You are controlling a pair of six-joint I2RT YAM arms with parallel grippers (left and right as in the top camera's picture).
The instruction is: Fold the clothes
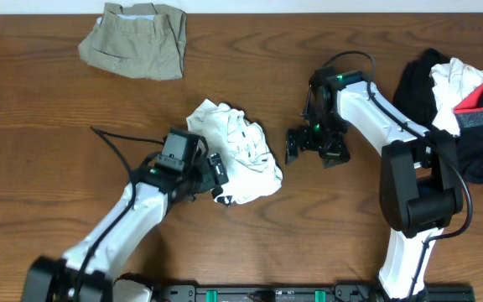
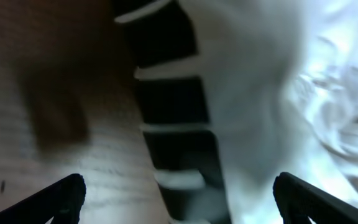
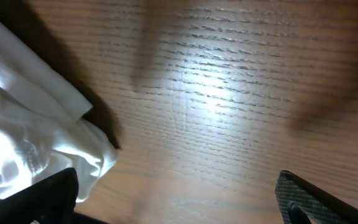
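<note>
The white top (image 1: 240, 149) lies crumpled in the middle of the table. My left gripper (image 1: 220, 181) is at its lower left edge. In the left wrist view that gripper (image 2: 179, 208) is open, and its wide-apart fingers (image 2: 64, 199) straddle the black-and-white striped trim (image 2: 169, 118) and the white cloth (image 2: 260, 93). My right gripper (image 1: 313, 153) hovers just right of the top and is open. In the right wrist view that gripper (image 3: 179, 202) has bare wood between its fingertips, and the top's white edge (image 3: 36, 137) is beside the left finger (image 3: 39, 199).
A khaki garment (image 1: 137, 38) lies at the back left. A heap of black, white and red clothes (image 1: 468, 109) sits at the right edge, close behind the right arm. A black cable (image 1: 111, 143) trails over the wooden table (image 1: 57, 151) left of the left arm.
</note>
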